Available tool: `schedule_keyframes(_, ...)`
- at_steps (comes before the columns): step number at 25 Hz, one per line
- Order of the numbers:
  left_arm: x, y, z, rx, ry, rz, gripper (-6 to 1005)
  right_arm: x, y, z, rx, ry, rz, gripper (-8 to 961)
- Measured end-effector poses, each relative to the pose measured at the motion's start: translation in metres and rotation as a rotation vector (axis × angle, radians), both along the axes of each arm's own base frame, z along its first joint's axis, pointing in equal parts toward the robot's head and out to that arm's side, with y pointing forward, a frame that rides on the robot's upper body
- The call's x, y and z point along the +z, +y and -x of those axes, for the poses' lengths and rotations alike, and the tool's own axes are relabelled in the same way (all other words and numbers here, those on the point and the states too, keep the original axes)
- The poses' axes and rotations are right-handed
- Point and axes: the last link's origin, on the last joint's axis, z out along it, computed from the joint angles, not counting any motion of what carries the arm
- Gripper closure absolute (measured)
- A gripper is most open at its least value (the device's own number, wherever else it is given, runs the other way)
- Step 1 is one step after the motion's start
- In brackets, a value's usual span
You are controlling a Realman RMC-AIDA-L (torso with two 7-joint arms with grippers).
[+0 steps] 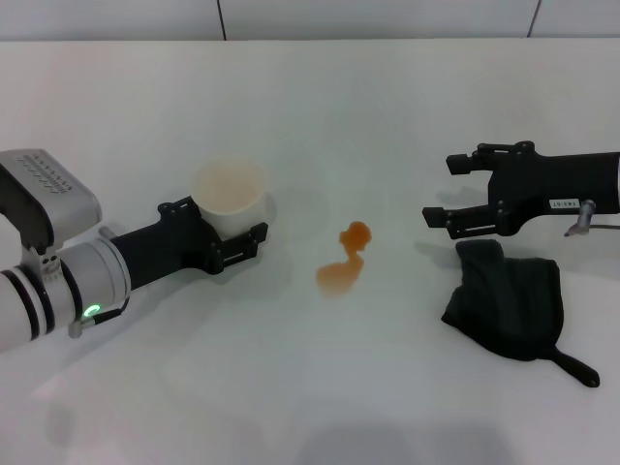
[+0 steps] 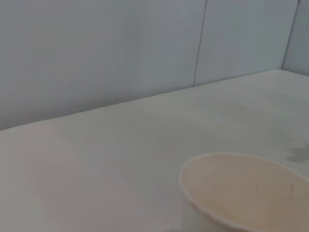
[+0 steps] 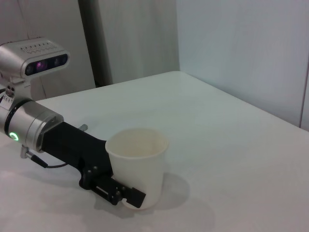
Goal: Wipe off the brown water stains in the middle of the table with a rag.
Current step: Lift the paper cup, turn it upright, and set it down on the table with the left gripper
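Note:
The brown water stains [image 1: 343,262], two joined orange-brown blobs, lie in the middle of the white table [image 1: 320,116]. To their right the dark rag [image 1: 511,295] lies crumpled, its thin tail pointing to the near right. My right gripper [image 1: 444,190] hovers open just beyond the rag's far edge, nothing between its fingers. On the stains' left, my left gripper [image 1: 225,225] is shut on an upright pale paper cup [image 1: 231,197], which also shows in the left wrist view [image 2: 241,188] and the right wrist view [image 3: 140,164].
The table ends at a grey panelled wall [image 1: 291,17] at the back. The left arm [image 3: 63,140] with its silver wrist camera reaches in from the near left. Bare tabletop [image 1: 320,387] lies in front of the stains.

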Motion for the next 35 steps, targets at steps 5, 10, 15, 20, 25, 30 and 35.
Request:
schedule_keyframes(5,0.0,0.002,-0.003,-0.015,0.001,0.0,237,0.0,0.0,0.0,-0.002,0.001,-0.001,96)
schedule_keyframes(10,0.002,0.002,-0.006,-0.04,-0.01,0.006,106,0.001,0.0,0.0,-0.005,0.003,-0.002,96)
schedule_keyframes(15,0.003,0.001,-0.005,-0.038,-0.003,0.02,107,0.001,0.001,-0.001,-0.007,0.002,-0.005,96)
schedule_keyframes(20,0.008,-0.001,-0.001,-0.027,-0.004,0.037,108,0.003,0.001,-0.002,-0.007,-0.001,-0.009,96)
schedule_keyframes(25,0.011,-0.004,0.001,-0.031,-0.007,0.056,108,0.003,0.002,-0.001,-0.007,-0.002,-0.011,96)
schedule_keyframes(30,0.015,-0.007,0.004,-0.024,-0.01,0.069,109,0.003,0.002,-0.001,-0.011,-0.001,-0.011,96)
schedule_keyframes(35,0.022,-0.011,0.007,-0.014,-0.032,0.089,108,0.003,0.002,-0.001,-0.014,-0.001,-0.011,96)
